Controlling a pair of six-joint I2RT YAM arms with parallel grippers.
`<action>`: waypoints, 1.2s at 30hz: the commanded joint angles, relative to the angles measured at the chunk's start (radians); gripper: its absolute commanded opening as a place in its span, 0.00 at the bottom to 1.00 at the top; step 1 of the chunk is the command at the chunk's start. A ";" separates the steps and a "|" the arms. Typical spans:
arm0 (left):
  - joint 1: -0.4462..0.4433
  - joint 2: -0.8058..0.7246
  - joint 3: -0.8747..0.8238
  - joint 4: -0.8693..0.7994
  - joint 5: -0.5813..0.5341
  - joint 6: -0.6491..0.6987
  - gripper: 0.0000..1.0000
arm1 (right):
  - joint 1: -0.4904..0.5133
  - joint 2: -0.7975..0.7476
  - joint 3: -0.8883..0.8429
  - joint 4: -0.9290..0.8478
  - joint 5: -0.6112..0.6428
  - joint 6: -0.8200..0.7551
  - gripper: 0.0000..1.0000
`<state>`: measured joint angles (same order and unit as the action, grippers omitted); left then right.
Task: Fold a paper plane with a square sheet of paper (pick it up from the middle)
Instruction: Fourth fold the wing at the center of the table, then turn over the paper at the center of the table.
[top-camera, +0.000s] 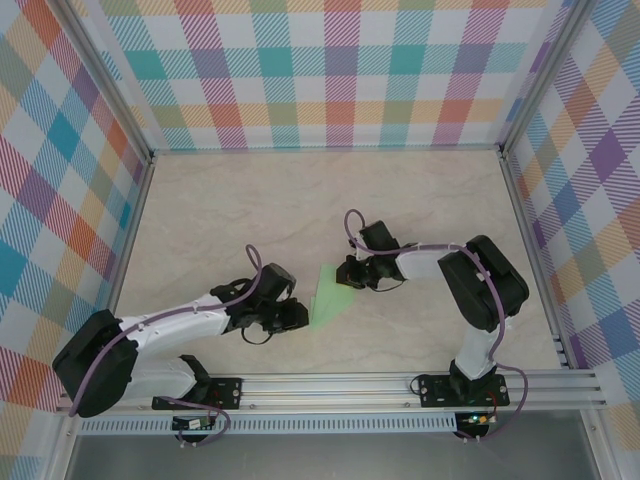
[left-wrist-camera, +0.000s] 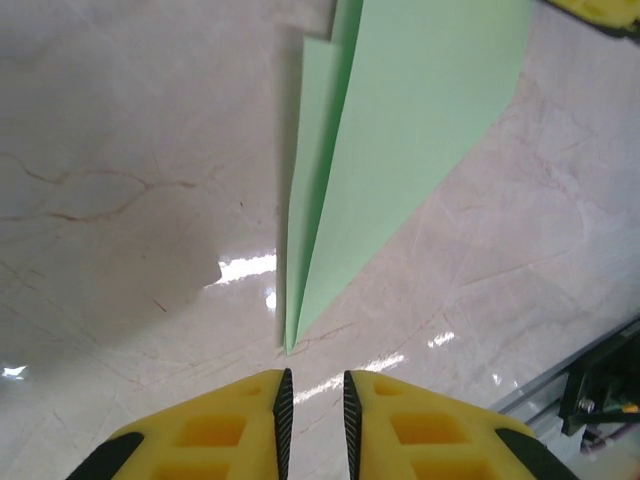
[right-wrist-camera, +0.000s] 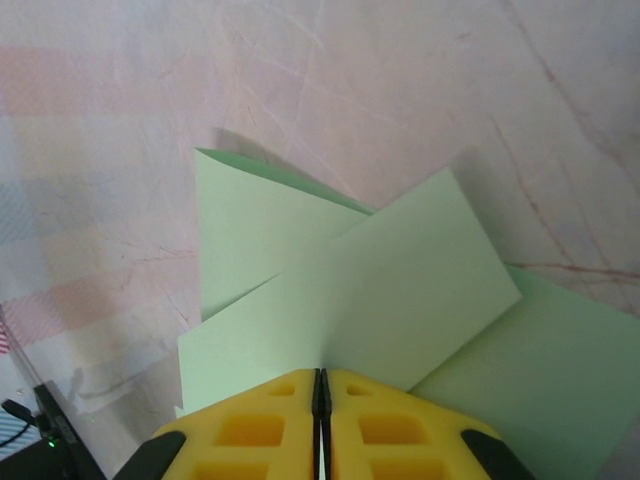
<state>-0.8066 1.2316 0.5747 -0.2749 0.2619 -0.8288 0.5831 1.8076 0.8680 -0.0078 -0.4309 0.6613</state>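
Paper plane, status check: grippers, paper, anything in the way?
Right gripper pinched shut on paper plane, on its raised flap. Left gripper slightly open, empty, just short of its pointed tip. Plane half-folded on table. Nothing in the way.

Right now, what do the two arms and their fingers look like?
The left arm and right arm match: white links, black joint housings, a purple cable looping along each. The left fingers and right fingers are yellow blocks with rectangular pockets and black ridged inner faces.

White-and-black arms (top-camera: 170, 325), purple cables (top-camera: 352, 228), yellow black-edged fingers (left-wrist-camera: 220, 430)
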 joint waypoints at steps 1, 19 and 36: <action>0.028 -0.004 0.041 -0.065 -0.071 0.015 0.23 | 0.009 -0.015 0.053 -0.150 0.016 -0.092 0.16; 0.063 0.334 0.345 -0.174 -0.095 0.201 0.35 | 0.011 -0.389 -0.172 -0.186 0.156 0.233 0.39; 0.065 0.466 0.440 -0.196 -0.110 0.234 0.39 | 0.050 -0.279 -0.235 -0.026 0.086 0.352 0.37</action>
<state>-0.7555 1.6810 0.9924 -0.4271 0.1627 -0.6151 0.6250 1.5093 0.6315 -0.0589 -0.3191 0.9920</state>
